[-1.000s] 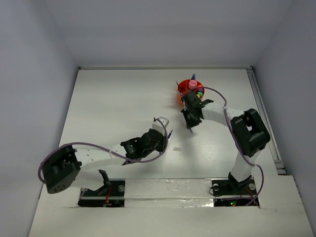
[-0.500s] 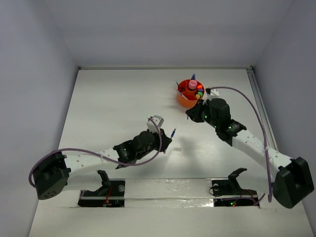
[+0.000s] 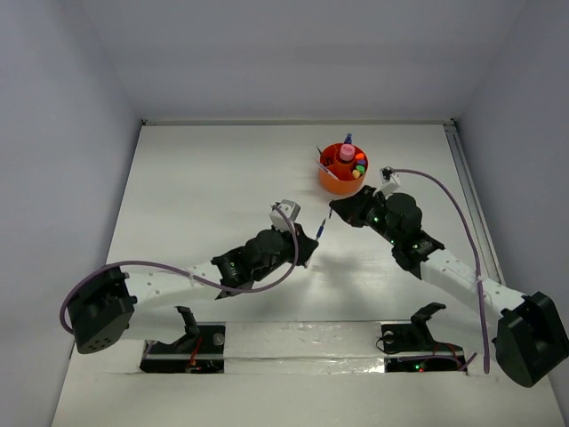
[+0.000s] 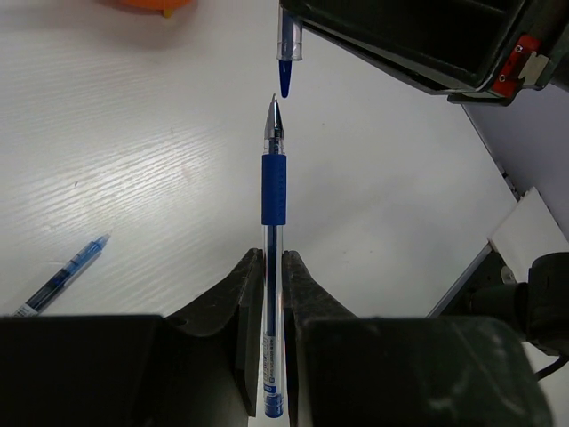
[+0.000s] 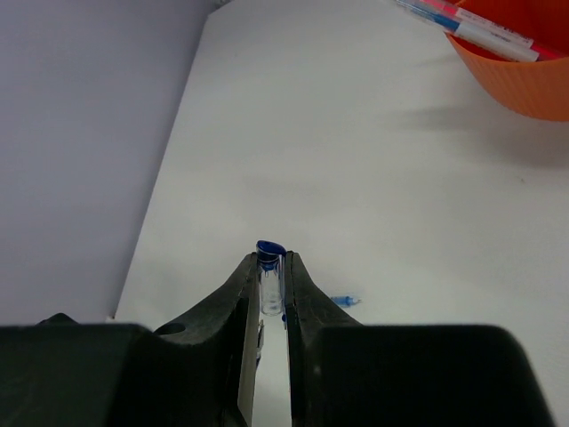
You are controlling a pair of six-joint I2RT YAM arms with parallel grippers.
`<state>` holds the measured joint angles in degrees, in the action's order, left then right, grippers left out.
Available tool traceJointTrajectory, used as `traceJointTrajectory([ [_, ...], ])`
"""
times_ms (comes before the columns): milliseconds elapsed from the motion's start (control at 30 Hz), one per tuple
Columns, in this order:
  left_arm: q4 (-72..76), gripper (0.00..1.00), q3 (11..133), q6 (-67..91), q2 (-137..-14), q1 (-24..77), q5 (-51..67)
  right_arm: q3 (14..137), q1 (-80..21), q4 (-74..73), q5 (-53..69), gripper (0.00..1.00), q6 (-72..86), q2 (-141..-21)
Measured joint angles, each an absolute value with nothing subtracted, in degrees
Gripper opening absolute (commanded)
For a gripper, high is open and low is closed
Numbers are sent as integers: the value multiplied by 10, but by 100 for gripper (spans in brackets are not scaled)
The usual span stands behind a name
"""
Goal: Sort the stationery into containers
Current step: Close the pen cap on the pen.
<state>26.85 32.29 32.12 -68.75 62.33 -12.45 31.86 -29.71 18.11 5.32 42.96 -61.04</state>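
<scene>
My left gripper (image 3: 300, 245) is shut on a blue pen (image 4: 274, 191), its bare tip pointing away from me. My right gripper (image 3: 339, 210) is shut on a clear pen cap with a blue end (image 5: 269, 267). In the left wrist view the cap (image 4: 289, 49) hangs just beyond the pen tip, a small gap between them. The round orange tub (image 3: 331, 184) stands behind the right gripper, holding a pink tube (image 3: 346, 154), a blue-capped bottle, highlighters and pens (image 5: 476, 28). The scissors are not in view.
A short blue pen piece (image 4: 67, 276) lies loose on the white table, left of the held pen; it also shows in the right wrist view (image 5: 343, 302). The tub's rim (image 5: 524, 89) is at the upper right of the right wrist view. Grey walls enclose the table.
The right arm has swung out and its gripper has come down from the tub to face the left gripper. The left gripper has moved right and brought the pen tip up to the cap.
</scene>
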Motion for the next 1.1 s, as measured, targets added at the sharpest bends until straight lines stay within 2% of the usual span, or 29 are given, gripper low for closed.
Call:
traceJointTrajectory([
  [1100,269,0,340,305,-706,623,-139,299,-309,216,67,0,449,-615],
])
